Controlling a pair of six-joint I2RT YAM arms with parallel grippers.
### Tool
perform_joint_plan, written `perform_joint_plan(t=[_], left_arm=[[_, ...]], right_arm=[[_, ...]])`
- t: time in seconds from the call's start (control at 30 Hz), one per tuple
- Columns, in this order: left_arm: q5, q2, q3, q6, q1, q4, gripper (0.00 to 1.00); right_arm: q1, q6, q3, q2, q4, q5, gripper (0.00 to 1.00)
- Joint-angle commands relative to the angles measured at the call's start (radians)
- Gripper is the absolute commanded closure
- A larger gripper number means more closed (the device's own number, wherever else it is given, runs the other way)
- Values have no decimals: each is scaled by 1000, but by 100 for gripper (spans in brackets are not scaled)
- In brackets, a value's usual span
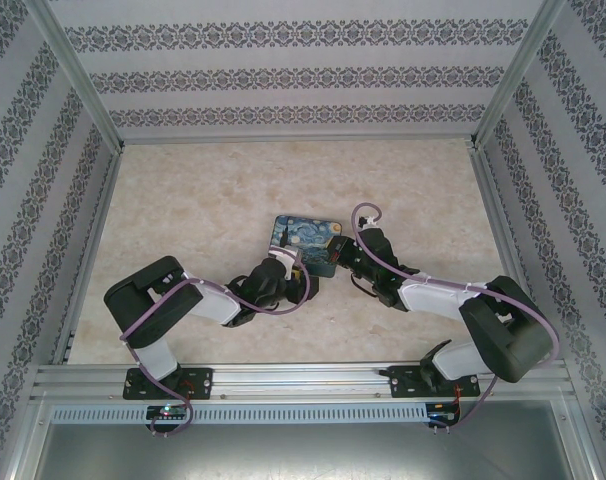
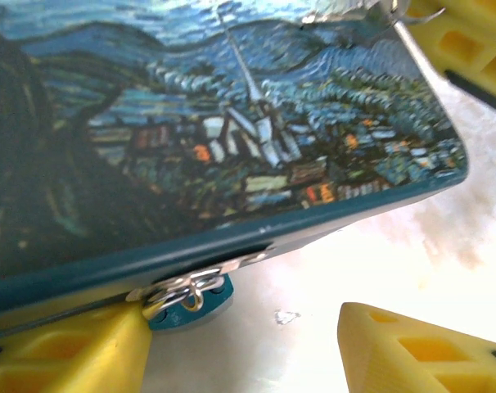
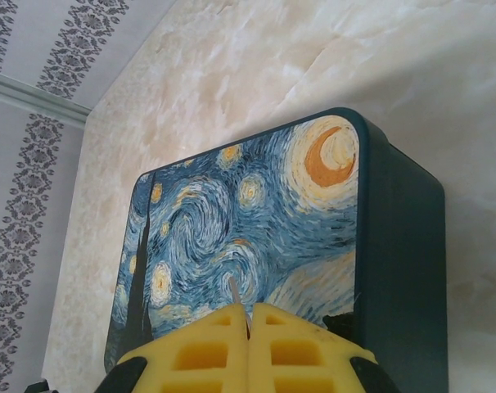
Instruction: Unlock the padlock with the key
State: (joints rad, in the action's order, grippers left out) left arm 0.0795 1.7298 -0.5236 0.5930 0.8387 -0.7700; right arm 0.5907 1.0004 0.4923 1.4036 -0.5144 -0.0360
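Left wrist: left gripper point(image 2: 244, 327), jaws apart, brackets the padlock point(image 2: 187, 299) under the box point(image 2: 232, 123) edge; right gripper point(image 3: 248, 326), clamped on the key point(image 3: 234, 293), aims it lengthwise over the lid.

A dark box point(image 1: 308, 242) with a swirling blue-yellow painted lid is lying on the marbled beige table point(image 1: 203, 200), patterned walls point(image 1: 283, 40) surrounding it
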Motion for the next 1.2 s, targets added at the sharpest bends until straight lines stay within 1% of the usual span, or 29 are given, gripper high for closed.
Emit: perform_joint_plan(t=[0.0, 0.37, 0.6, 0.8, 1.0, 1.17], left_arm=[[28, -1, 11, 65, 14, -105, 38], [27, 59, -27, 91, 14, -100, 38], [19, 114, -20, 149, 14, -182, 39], [-17, 109, 8, 204, 14, -235, 49], [-27, 121, 20, 257, 14, -289, 55], [-31, 131, 11, 264, 14, -282, 57]], right_arm=[[-6, 14, -12, 10, -32, -7, 100], [-6, 18, -19, 4, -38, -6, 100], [-6, 21, -23, 3, -43, -5, 100], [-8, 20, -22, 3, -42, -5, 100], [-9, 20, -26, 5, -45, -7, 100], [-12, 21, -27, 3, -47, -7, 100]])
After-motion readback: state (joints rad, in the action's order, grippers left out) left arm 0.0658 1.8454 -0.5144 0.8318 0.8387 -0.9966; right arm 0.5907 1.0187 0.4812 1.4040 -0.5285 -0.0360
